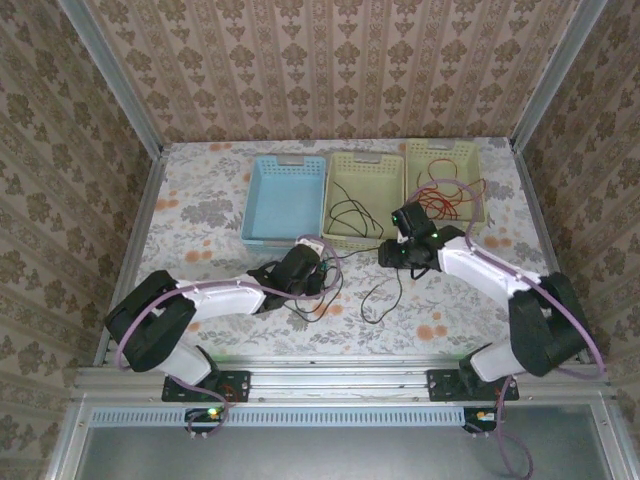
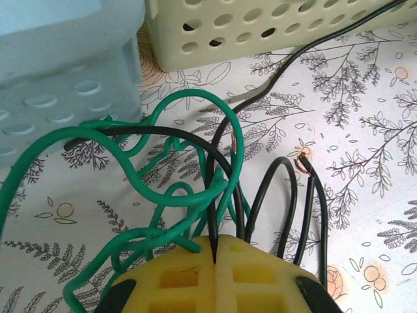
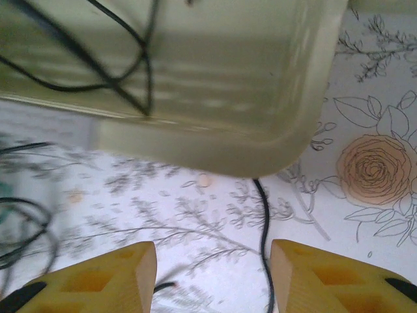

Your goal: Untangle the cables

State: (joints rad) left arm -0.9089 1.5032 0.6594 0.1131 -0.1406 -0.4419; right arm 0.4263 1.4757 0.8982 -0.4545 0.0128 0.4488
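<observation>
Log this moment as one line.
left tool: shut on black cable | right tool: open | green cable: tangled with black | red cable: in right basket

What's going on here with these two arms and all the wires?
The left gripper is shut on the black cable beside the blue basket, with the green cable looped around it in a tangle. The right gripper is open above the table by a corner of the middle basket, a black strand lying between its fingers. The red cable lies in the right basket.

Blue basket [image 1: 284, 200], floral tablecloth [image 1: 200, 215]
</observation>
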